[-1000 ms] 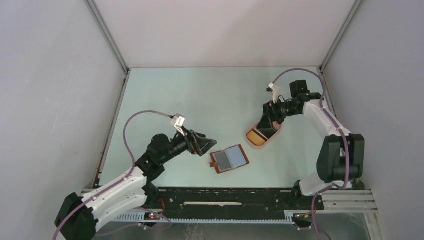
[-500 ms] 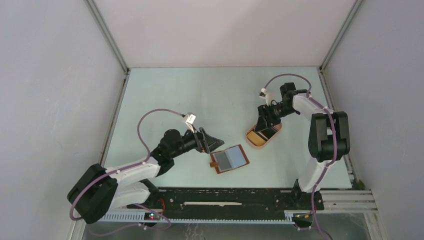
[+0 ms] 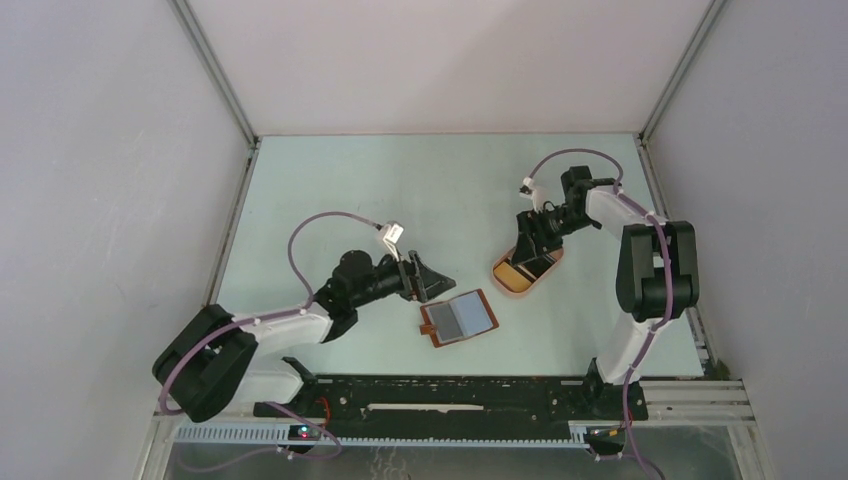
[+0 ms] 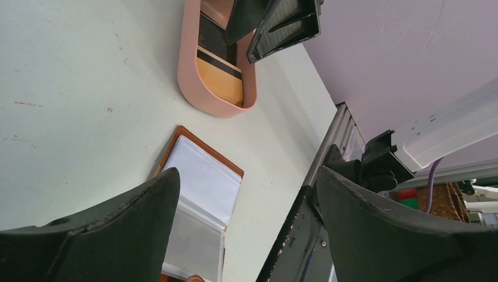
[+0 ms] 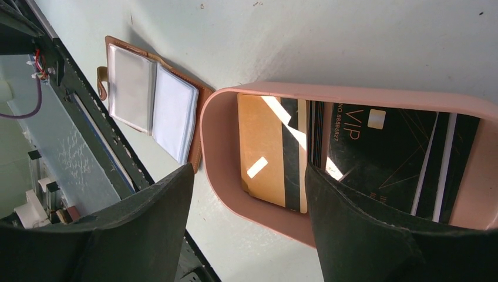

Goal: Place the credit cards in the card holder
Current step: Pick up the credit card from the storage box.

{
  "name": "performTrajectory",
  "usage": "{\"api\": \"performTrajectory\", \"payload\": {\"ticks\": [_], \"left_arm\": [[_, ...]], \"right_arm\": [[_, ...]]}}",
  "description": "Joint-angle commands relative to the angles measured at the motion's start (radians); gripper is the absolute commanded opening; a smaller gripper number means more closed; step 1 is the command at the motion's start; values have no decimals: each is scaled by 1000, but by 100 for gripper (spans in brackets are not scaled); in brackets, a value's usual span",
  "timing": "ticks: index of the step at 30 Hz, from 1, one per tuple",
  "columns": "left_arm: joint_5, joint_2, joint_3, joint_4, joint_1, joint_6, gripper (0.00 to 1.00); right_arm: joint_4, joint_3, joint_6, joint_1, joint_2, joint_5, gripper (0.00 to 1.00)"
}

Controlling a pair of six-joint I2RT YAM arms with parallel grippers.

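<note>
The right claw (image 3: 531, 243) hangs wide and empty over the credit cards (image 5: 273, 150) stacked in the pink tray (image 5: 216, 154), centre right of the top view, seemingly to pick one, while the left claw (image 3: 427, 281), even wider, hovers beside the card holder (image 3: 461, 317) lying open at lower centre, probably to steady it.

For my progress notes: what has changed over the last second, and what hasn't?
The left gripper slid right, closer to the open card holder. The right arm drew its elbow in while the right gripper stayed over the pink tray. Both are open, holding nothing. Card holder, tray and credit cards have not moved.
</note>
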Motion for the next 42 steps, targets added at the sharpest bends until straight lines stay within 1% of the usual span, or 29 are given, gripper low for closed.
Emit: {"api": "performTrajectory", "payload": {"ticks": [1, 4, 10, 17, 21, 27, 34, 42], "left_arm": [[31, 32, 63, 77, 7, 1, 89], [49, 65, 73, 112, 6, -17, 86], [76, 143, 85, 186, 6, -70, 77], [63, 209, 114, 190, -15, -88, 68], [62, 262, 141, 189, -38, -98, 64], [59, 324, 177, 189, -62, -106, 63], [57, 379, 205, 178, -74, -122, 63], [66, 421, 232, 178, -81, -134, 64]], "right_arm": [[-15, 34, -21, -6, 12, -15, 78], [-8, 33, -8, -6, 23, -8, 78], [-8, 36, 7, -6, 48, 8, 75], [-13, 35, 13, -4, 77, 16, 71], [-15, 38, 13, -4, 86, 20, 70], [-33, 43, 2, -1, 98, 7, 68], [-74, 53, -30, 6, 100, -58, 60], [-121, 70, -45, 3, 116, -124, 57]]}}
